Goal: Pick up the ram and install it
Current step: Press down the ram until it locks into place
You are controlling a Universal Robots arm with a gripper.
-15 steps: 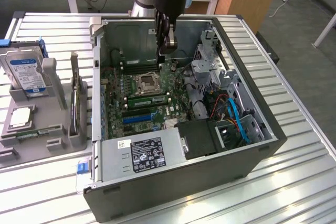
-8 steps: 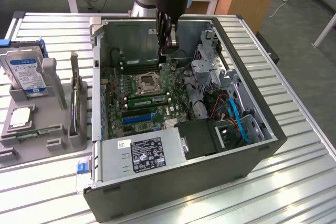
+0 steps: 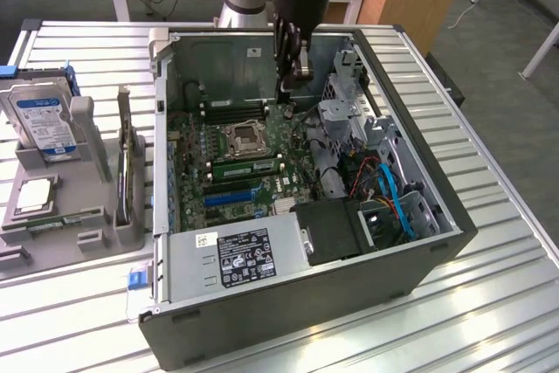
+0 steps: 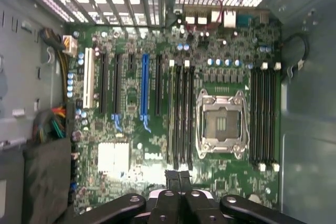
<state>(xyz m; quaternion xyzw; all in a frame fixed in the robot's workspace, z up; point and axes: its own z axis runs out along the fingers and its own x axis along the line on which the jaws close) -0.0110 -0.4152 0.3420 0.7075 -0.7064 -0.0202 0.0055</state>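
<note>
1. The fingers [image 3: 292, 90] hang inside the open computer case [image 3: 454, 216], above the green main board [image 3: 262, 141]. In the wrist view they [image 4: 178, 176] are drawn narrow, tips almost touching, with nothing gripped between them.
2. The ram [image 3: 249, 163], a long thin green stick, stands seated in a slot of the board. It lies apart from the fingers, nearer the camera in the exterior view and a little toward the exterior view's left.
3. The square processor socket [image 3: 243, 135] lies between the fingers and the ram, just beside the ram. In the wrist view the socket [image 4: 220, 124] is open, its metal frame around it.
4. A bank of black memory slots [image 3: 231, 109] lies close to the fingers, toward the exterior view's left, on the far side of the socket from the ram.
5. A blue card slot [image 3: 231, 196] lies beyond the ram from the fingers.
6. Well apart from the fingers, outside the case toward the exterior view's left, a grey tray [image 3: 87, 242] rests on the slatted metal desk [image 3: 489, 303]. It holds a blue-labelled hard drive [image 3: 44, 120] and a square silver chip [image 3: 35, 194].
</note>
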